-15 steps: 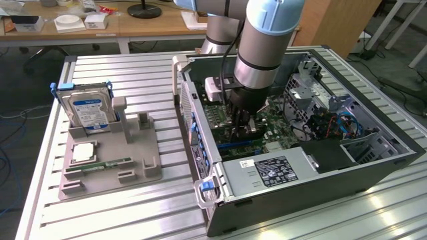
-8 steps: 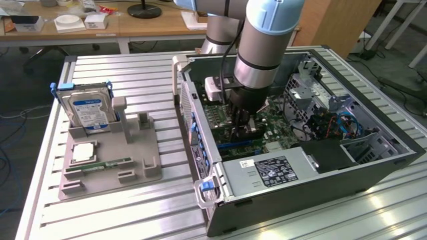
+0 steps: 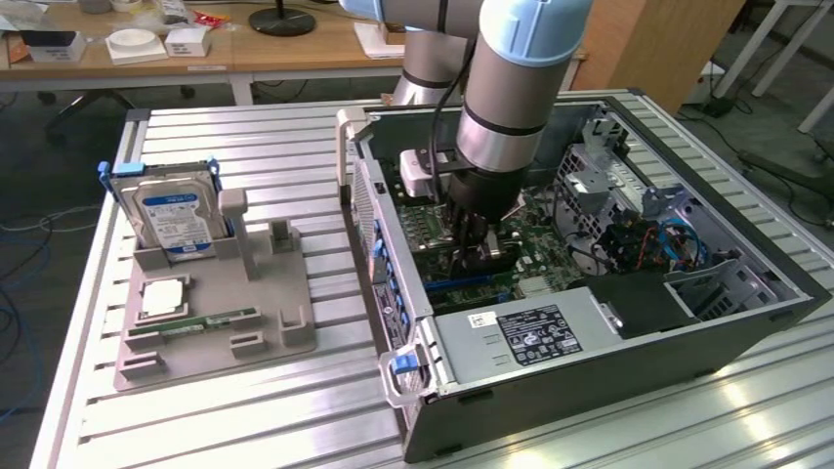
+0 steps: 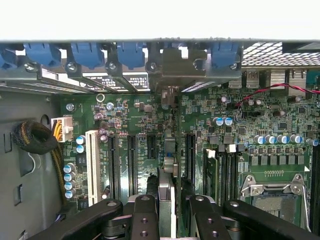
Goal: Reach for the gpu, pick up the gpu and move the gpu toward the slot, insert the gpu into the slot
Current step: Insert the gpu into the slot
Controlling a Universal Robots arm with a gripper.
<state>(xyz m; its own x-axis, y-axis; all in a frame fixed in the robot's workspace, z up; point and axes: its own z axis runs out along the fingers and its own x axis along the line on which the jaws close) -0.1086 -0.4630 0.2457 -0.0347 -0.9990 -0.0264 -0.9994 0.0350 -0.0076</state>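
Exterior view, arm: we see the grey and light-blue robot arm reaching down into the open black computer case [image 3: 729, 322] on the ribbed metal tabletop [image 3: 261, 137].
Exterior view, gripper: the black gripper [image 3: 476, 256] is low over the green motherboard [image 3: 548, 256], with something dark between its fingers.
Exterior view, holder: the grey plastic fixture [image 3: 215, 313] beside the case carries the blue-labelled silver hard drive [image 3: 170, 210], a small silver square chip (the CPU) and the small green memory stick [image 3: 195, 322]; its other stands are bare.
Wrist view, gripper: the gripper [image 4: 167, 212] is clamped on the thin dark circuit card, the gpu [image 4: 167, 180], seen edge-on.
Wrist view, gpu: it stands upright over the motherboard [image 4: 270, 145], its metal bracket [image 4: 175, 65] up against the rear wall with the blue clips [image 4: 87, 52].
Wrist view, slot: the card lines up with a long black expansion slot [image 4: 190, 150] region; we cannot tell whether it is seated.
Progress: we judge reach, pick-up and carry done; insertion is under way or just finishing, with the card not yet let go.
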